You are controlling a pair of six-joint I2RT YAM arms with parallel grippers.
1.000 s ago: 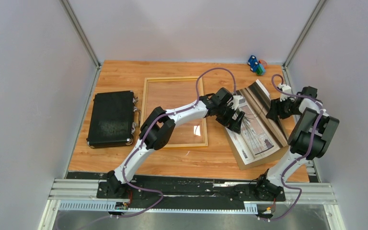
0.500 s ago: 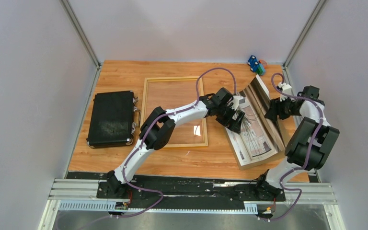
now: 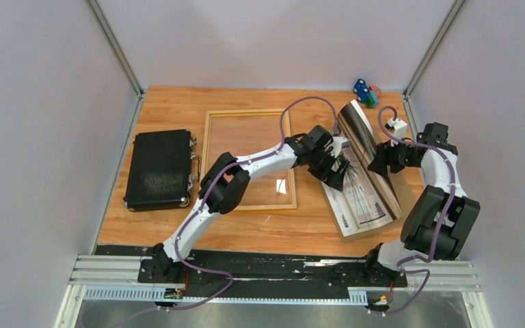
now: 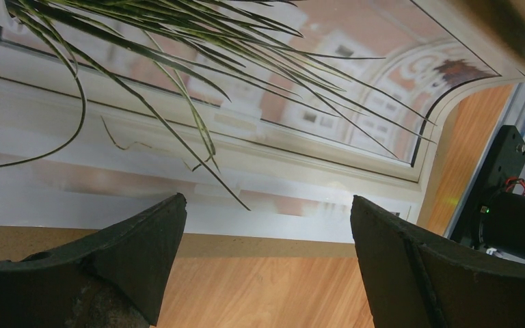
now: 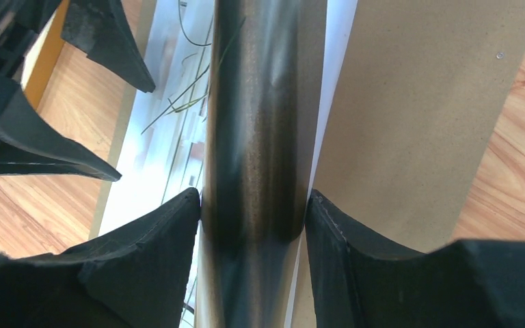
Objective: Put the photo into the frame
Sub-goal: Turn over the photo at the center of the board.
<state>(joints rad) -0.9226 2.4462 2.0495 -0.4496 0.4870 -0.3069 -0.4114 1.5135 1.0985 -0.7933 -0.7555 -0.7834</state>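
A: We start on the right gripper [image 5: 253, 195]: both fingers are part open, on either side of the print's 3 o'clock edge, which stands lifted and curled into a dark roll

B: And we've got the rest of the print lying on the brown backing board [image 5: 410, 123], at 3 o'clock from the frame [image 3: 246, 111]. The two are apart, and the print lies wholly outside the rails

A: Left gripper [image 4: 266, 200], what do we see? Fingers spread wide with nothing between them, hanging just over the print's 9 o'clock edge, where the plant leaves show

B: We can't tell whether those fingertips touch the paper. The frame lies flat mid-table with the left arm stretched across its pane. The black case [image 3: 158, 169] sits at its 9 o'clock, close by, on the wooden table [image 3: 178, 99]
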